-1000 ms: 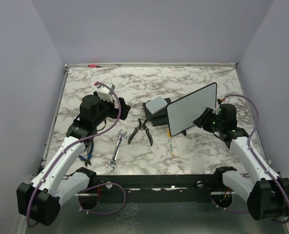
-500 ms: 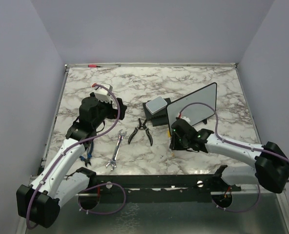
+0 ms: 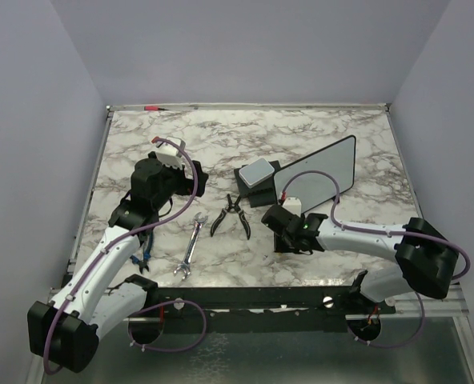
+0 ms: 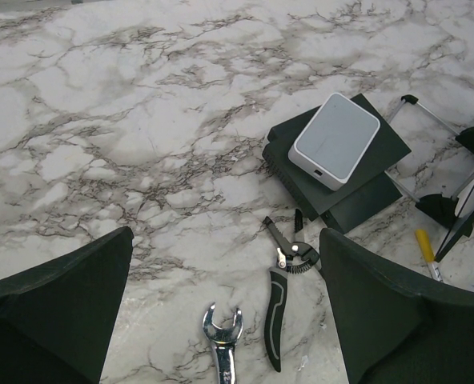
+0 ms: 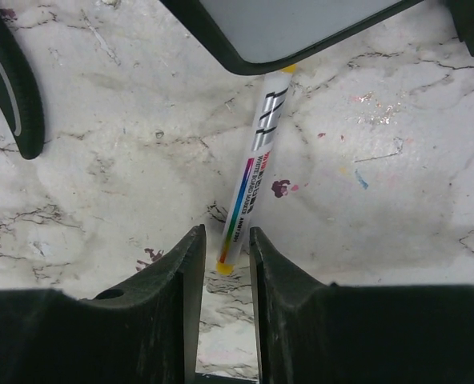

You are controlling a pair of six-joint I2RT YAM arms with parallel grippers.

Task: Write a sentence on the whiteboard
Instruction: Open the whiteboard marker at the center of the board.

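Note:
The whiteboard (image 3: 317, 180) stands tilted on its black feet at the right middle of the table. Its face looks blank and no sentence shows on it. Its lower edge shows in the right wrist view (image 5: 301, 24). A white marker (image 5: 249, 188) with a yellow end lies on the marble in front of the board. My right gripper (image 3: 280, 238) is low over it. In the right wrist view the gripper (image 5: 225, 236) is narrowly open, its fingers either side of the marker's yellow end with small gaps. My left gripper (image 3: 190, 178) hangs wide open and empty over the table (image 4: 225, 240).
Black-handled pliers (image 3: 229, 216) and a steel wrench (image 3: 190, 248) lie left of the marker; both also show in the left wrist view (image 4: 281, 280), (image 4: 221, 340). A black block with a light grey pad (image 3: 257, 180) sits by the board's left edge. Enclosure walls surround the table.
My right arm swung from the board's right side round to its front left and came down over the marker. The left arm barely moved.

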